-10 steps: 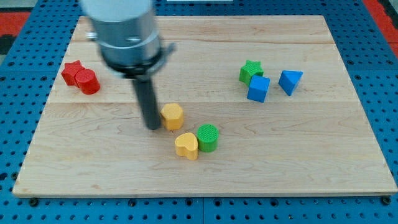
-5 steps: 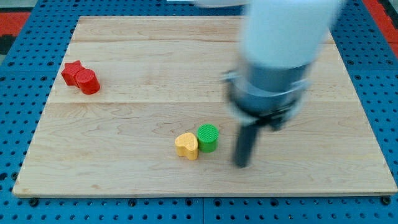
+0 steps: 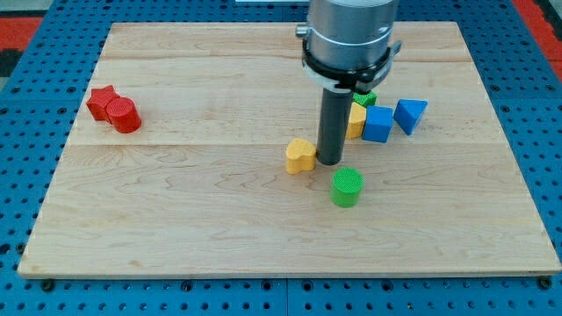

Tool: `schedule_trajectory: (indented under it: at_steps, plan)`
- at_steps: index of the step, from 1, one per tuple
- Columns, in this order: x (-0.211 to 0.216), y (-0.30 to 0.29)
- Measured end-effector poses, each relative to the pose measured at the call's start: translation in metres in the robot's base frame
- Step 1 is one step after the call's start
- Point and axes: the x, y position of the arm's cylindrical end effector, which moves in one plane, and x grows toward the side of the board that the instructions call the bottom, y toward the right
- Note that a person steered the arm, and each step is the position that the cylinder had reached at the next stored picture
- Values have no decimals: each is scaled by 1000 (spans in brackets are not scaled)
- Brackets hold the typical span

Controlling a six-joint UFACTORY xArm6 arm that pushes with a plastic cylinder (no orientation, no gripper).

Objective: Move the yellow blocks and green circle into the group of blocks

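Observation:
My tip (image 3: 330,161) stands right beside the yellow heart block (image 3: 300,155), on its right side. The green circle (image 3: 346,187) lies just below and right of the tip. A second yellow block (image 3: 356,120) sits partly hidden behind the rod, touching the blue cube (image 3: 378,124). The green star (image 3: 364,97) is mostly hidden by the arm, above that yellow block. The blue triangle (image 3: 409,114) lies right of the blue cube.
A red star (image 3: 102,98) and a red cylinder (image 3: 125,116) touch each other at the view's left on the wooden board (image 3: 176,219). Blue pegboard surrounds the board.
The arm swept from the left to the right, then toward the far side of the board. One yellow block now lies against the blue cube. The yellow heart and green circle have shifted right and up, and lie apart.

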Motion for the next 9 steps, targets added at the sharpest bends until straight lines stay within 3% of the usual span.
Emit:
schedule_trajectory:
  at_steps: [2, 3, 4, 5, 7, 8, 9]
  plan:
    - [34, -115]
    - [-11, -132]
    - [-46, -92]
    - [-27, -139]
    - [-82, -110]
    - [-72, -15]
    - [-54, 3]
